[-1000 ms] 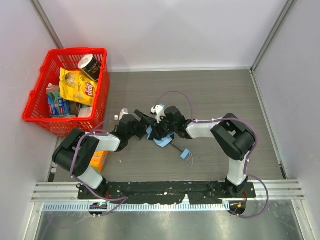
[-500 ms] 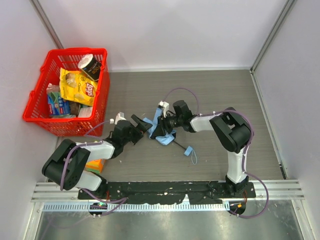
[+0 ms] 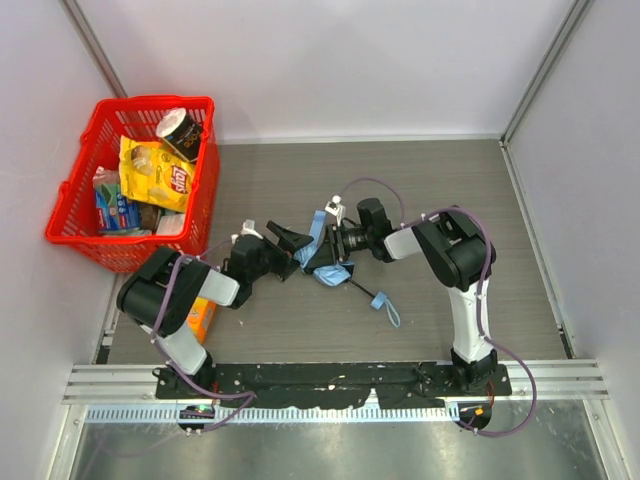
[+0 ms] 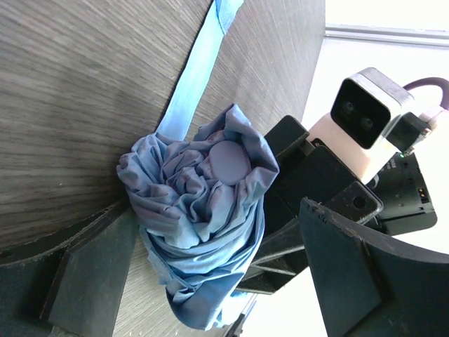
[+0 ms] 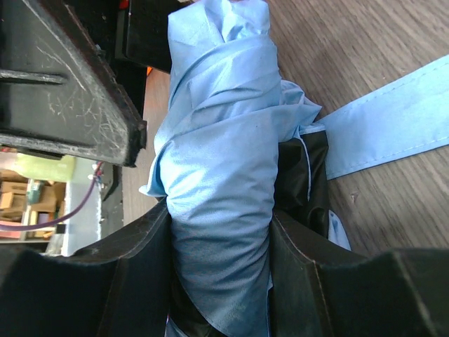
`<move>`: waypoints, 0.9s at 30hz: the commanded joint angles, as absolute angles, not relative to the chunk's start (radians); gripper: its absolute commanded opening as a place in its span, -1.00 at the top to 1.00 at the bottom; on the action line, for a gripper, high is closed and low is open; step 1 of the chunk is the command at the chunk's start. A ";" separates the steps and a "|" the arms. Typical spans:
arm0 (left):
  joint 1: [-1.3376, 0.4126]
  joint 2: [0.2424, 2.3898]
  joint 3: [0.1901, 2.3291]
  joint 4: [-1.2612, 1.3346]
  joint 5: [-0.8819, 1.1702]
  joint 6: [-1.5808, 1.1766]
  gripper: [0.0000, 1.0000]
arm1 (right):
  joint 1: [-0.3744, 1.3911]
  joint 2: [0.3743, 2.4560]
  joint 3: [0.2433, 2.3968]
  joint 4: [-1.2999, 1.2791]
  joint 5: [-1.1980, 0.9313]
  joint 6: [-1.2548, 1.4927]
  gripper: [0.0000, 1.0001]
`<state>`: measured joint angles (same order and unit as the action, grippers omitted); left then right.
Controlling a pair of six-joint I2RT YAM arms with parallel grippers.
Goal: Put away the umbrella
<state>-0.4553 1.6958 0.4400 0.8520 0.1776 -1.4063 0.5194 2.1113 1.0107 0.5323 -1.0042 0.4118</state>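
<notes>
Beneath both tools, the table [image 3: 420,190] carries everything. The red basket [image 3: 75,225] stands well apart, behind and outboard of the left arm, and already holds packaged goods. The left gripper [image 3: 288,243] and the right gripper [image 3: 322,252] face each other at mid-table with the umbrella [image 3: 327,268] between them. In the right wrist view, the right gripper [image 5: 221,232] is clenched on the bunched blue canopy [image 5: 224,161], one finger on each side of the cloth. In the left wrist view, the left gripper [image 4: 210,232] is released. Its jaws stand wide on either side of the canopy [image 4: 203,210], and the round cap [image 4: 230,161] points straight back at the camera. The long axis therefore appears to run along the left tool's approach line, continuing away from it into the thin black shaft [image 3: 360,290]. The shaft ends at the small strap loop [image 3: 386,305] on the right arm's side. A flat blue closure strap [image 4: 189,91] trails loose ahead of the left tool. Assessment: if the basket is the storage place, the left arm is the nearer one. A handover to it would require the left jaws to close on the cap end.
</notes>
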 commanded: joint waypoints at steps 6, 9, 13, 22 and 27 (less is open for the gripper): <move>-0.479 1.661 0.483 0.533 0.123 -1.327 -0.76 | 0.526 2.217 0.976 0.598 -1.103 0.626 0.97; -0.482 1.623 0.514 0.415 0.072 -1.266 -0.77 | 0.523 2.207 0.988 0.597 -1.106 0.630 0.98; -0.483 1.589 0.522 0.302 0.041 -1.220 -0.99 | 0.522 2.192 0.999 0.594 -1.123 0.630 0.98; -0.486 1.638 0.532 0.331 0.069 -1.253 -0.79 | 0.522 2.151 1.012 0.672 -1.132 0.704 0.98; -0.508 1.698 0.590 0.298 0.044 -1.224 -0.76 | 0.523 2.138 1.017 0.677 -1.143 0.703 0.97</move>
